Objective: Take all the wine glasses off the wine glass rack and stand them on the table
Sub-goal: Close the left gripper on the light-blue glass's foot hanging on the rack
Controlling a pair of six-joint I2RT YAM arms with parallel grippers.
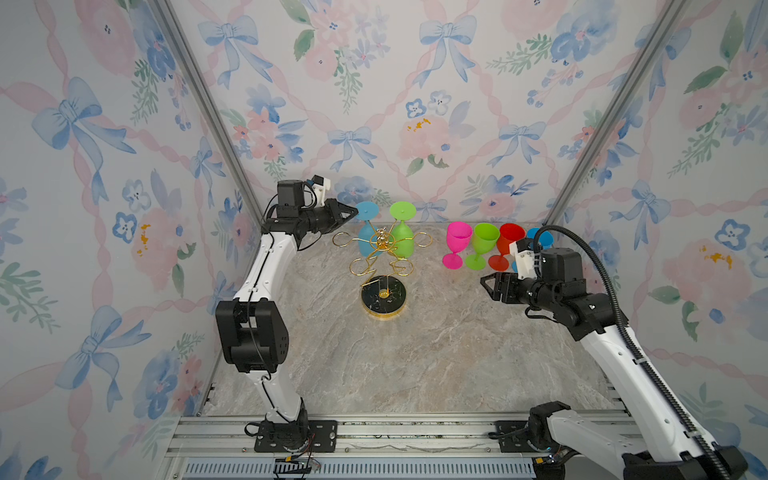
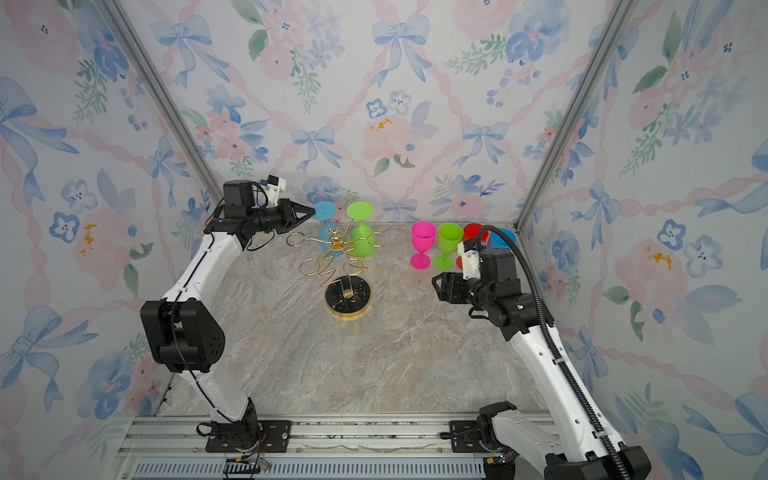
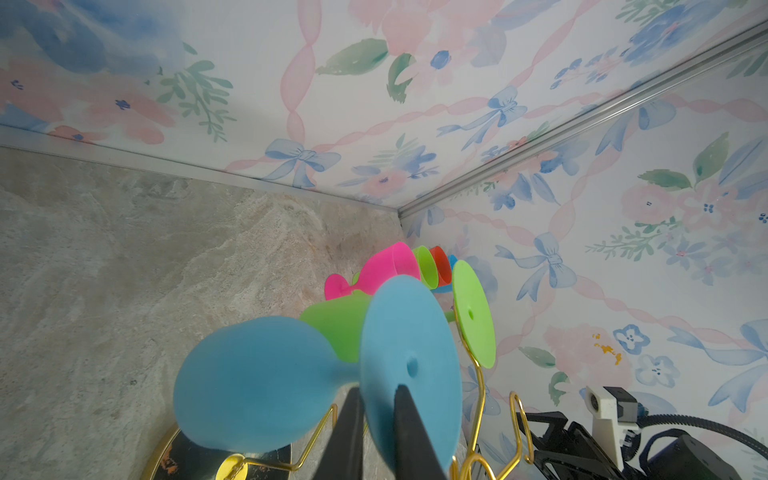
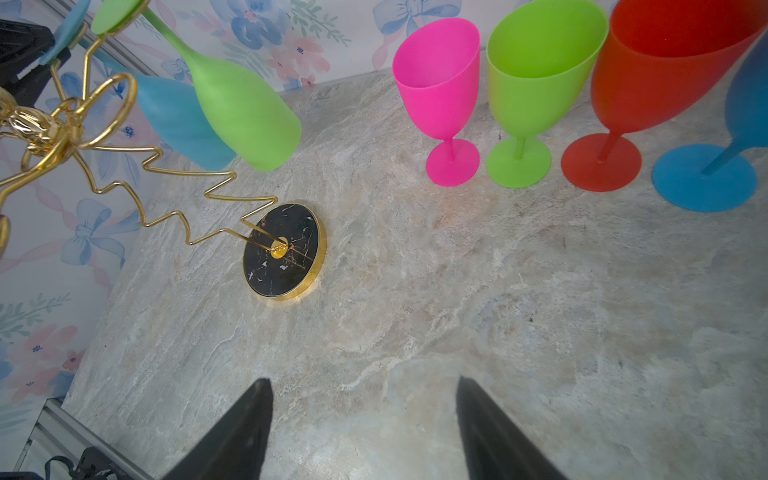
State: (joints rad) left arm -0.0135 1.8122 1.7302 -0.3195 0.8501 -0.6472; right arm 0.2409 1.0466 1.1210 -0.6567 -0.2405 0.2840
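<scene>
The gold wire wine glass rack [image 1: 382, 300] [image 2: 348, 297] [image 4: 282, 249] stands at the back centre of the table. Two glasses hang upside down from it. One is the blue wine glass [image 1: 365, 246] [image 2: 325, 210] [image 3: 253, 382], the other a green glass [image 1: 402, 242] [image 2: 362, 241] [image 4: 245, 108]. My left gripper [image 1: 355, 211] [image 2: 311, 210] [image 3: 378, 388] is up at the rack's top, closing on the rim of the blue glass's round foot, one finger to each side. My right gripper [image 1: 487, 286] [image 2: 436, 284] [image 4: 363, 382] hovers open above bare table to the right of the rack, holding nothing.
Several glasses stand upright in a row at the back right: pink [image 1: 458, 241], green [image 1: 485, 242], red [image 1: 509, 237] and blue [image 1: 542, 239], just behind my right wrist. Flowered walls close in the back and both sides. The rack's other looped arms [image 1: 422, 239] carry nothing.
</scene>
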